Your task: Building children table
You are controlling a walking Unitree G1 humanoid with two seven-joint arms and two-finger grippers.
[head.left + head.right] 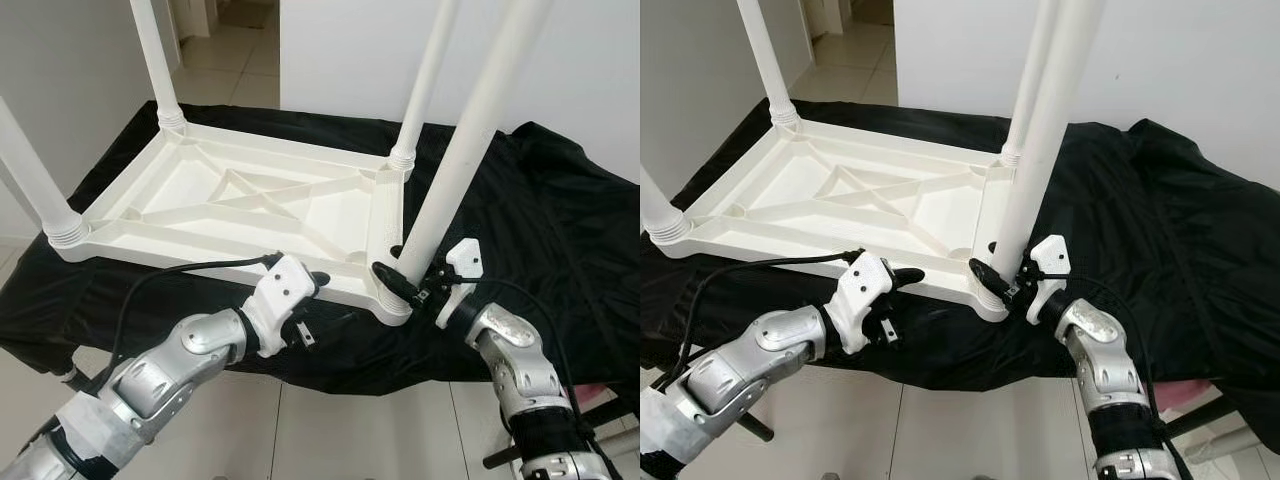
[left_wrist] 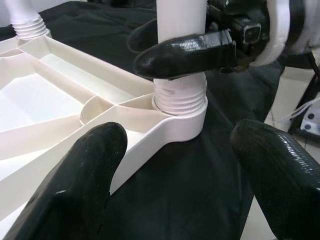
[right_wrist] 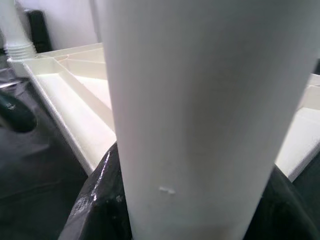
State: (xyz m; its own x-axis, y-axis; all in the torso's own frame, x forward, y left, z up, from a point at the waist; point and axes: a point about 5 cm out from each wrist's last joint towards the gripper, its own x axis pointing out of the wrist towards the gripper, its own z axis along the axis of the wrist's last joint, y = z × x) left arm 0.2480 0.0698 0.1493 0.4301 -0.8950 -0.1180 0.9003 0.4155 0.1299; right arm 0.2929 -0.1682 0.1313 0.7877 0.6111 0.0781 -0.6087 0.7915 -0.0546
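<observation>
An upturned white plastic table (image 1: 250, 200) lies on a black cloth. Its near-right leg (image 1: 470, 130) stands in the corner socket (image 2: 180, 100), leaning slightly. My right gripper (image 1: 395, 275) is shut on this leg just above the threaded collar; the leg (image 3: 200, 100) sits between its fingers (image 3: 100, 200). My left gripper (image 1: 305, 285) is open beside the table's front edge, a short way left of that corner, its fingers (image 2: 85, 175) apart and holding nothing. Three other legs stand at the far-left (image 1: 157, 60), far-right (image 1: 425, 80) and near-left (image 1: 35, 180) corners.
The black cloth (image 1: 540, 200) covers a low surface and hangs over its front edge. White walls stand behind and to the left, with a doorway at the back. Tiled floor (image 1: 350, 430) lies in front of the surface.
</observation>
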